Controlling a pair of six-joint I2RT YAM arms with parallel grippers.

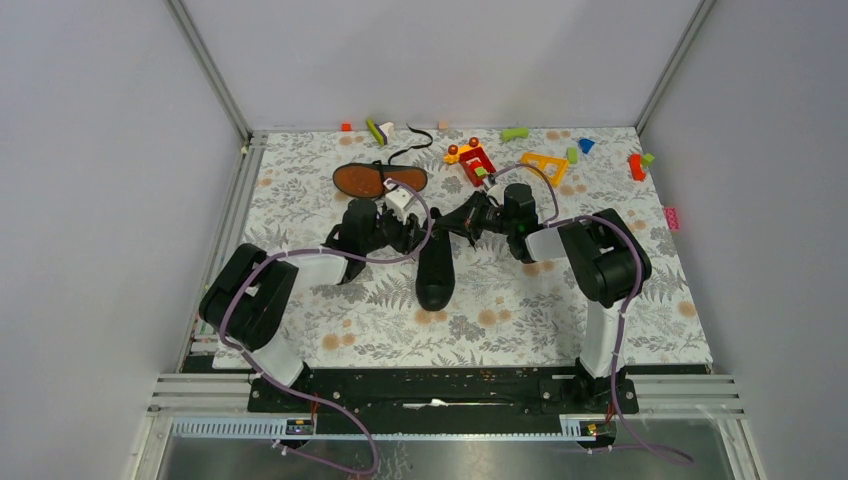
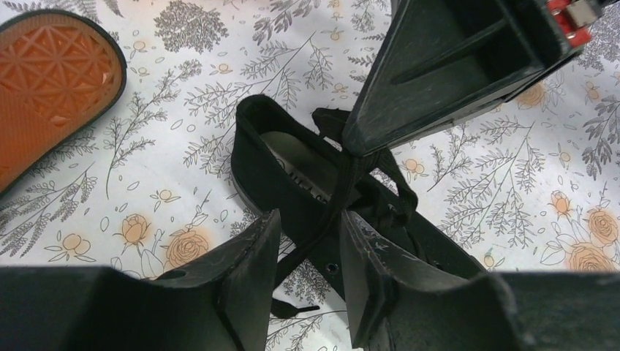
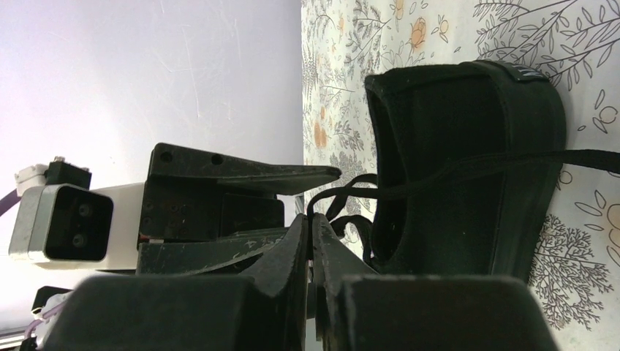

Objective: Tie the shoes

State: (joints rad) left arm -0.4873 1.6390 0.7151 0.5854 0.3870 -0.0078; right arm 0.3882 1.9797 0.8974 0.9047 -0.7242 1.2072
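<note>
One black shoe (image 1: 435, 268) stands upright mid-table, toe towards the near edge. It also shows in the left wrist view (image 2: 292, 172) and the right wrist view (image 3: 468, 168). The other shoe (image 1: 380, 180) lies upside down at the back left, its orange sole (image 2: 51, 80) showing. My right gripper (image 1: 468, 220) is at the upright shoe's heel end, shut on a thin black lace (image 3: 351, 194), and holds it taut above the opening. My left gripper (image 2: 307, 227) is open beside that shoe, with a lace strand (image 2: 311, 245) running between its fingers.
Small colourful toy blocks lie along the back of the floral mat: a red and yellow one (image 1: 470, 160), a yellow triangle (image 1: 545, 165), a green one (image 1: 515, 133), a red one (image 1: 636, 167). A pink block (image 1: 671, 217) sits at the right edge. Grey walls surround the table.
</note>
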